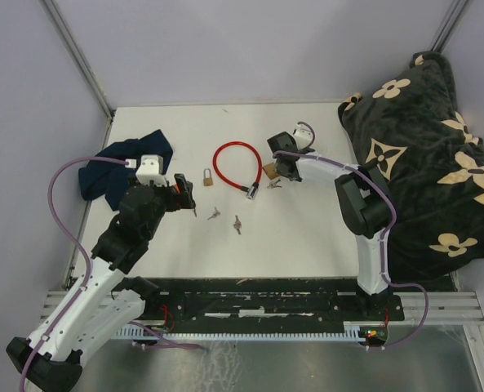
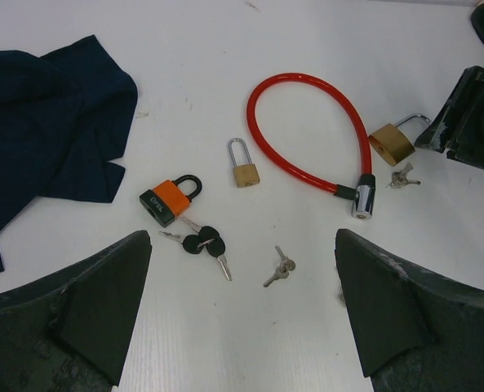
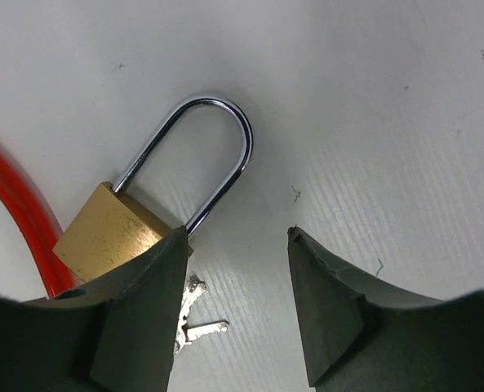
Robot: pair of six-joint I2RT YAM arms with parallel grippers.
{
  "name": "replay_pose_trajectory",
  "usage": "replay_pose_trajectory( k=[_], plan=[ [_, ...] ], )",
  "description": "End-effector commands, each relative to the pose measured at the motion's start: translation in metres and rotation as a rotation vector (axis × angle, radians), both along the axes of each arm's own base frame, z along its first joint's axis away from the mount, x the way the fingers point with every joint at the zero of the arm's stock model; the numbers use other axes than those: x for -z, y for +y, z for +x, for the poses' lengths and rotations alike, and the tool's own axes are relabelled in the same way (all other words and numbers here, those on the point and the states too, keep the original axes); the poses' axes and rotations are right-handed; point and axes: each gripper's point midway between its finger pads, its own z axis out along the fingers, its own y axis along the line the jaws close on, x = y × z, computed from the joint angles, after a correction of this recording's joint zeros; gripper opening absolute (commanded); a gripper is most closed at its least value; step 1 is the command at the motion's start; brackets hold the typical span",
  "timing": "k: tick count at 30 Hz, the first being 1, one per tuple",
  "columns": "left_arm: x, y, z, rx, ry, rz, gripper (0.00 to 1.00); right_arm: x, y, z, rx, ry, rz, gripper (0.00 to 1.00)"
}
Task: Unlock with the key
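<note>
Right wrist | R gripper point(image 3: 236, 234) apart, table point(image 3: 372, 122) showing btwn | brass padlock point(image 3: 111, 233) at one finger's edge | L gripper point(image 2: 242, 235) apart

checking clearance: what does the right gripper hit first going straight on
Likely the brass padlock: one finger of the open right gripper overlaps its body's corner. Between the fingers lie table and small keys. Depth is unclear.

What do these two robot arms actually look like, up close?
The left arm and right arm are white links with chunky black joints; a thin purple cable loops along each. The left tool and right tool have dark wedge-shaped fingers, scuffed grey.
</note>
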Motion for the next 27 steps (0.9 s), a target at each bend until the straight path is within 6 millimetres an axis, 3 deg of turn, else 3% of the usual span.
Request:
replay_pose_trajectory(
  k=[1,10,16,23,27],
  plan=[
    [-0.009,0.002,0.002,-0.002,-0.046,0.019,1.00,-0.009,0.011,0.013,0.017,-0.032,0.038,0.60],
    [-0.009,0.002,0.001,-0.003,-0.045,0.018,1.00,0.004,0.013,0.015,0.025,0.017,0.020,0.56],
    [-0.007,0.000,0.001,0.006,-0.040,0.016,1.00,0.017,0.009,0.001,0.001,0.089,-0.008,0.43],
    [-0.004,-0.003,0.002,0.019,-0.030,0.017,1.00,0.031,-0.003,-0.038,-0.193,0.227,-0.101,0.27],
    [-0.001,-0.005,0.004,0.024,-0.018,0.019,1.00,0.028,-0.012,-0.066,-0.355,0.288,-0.149,0.22]
  ],
)
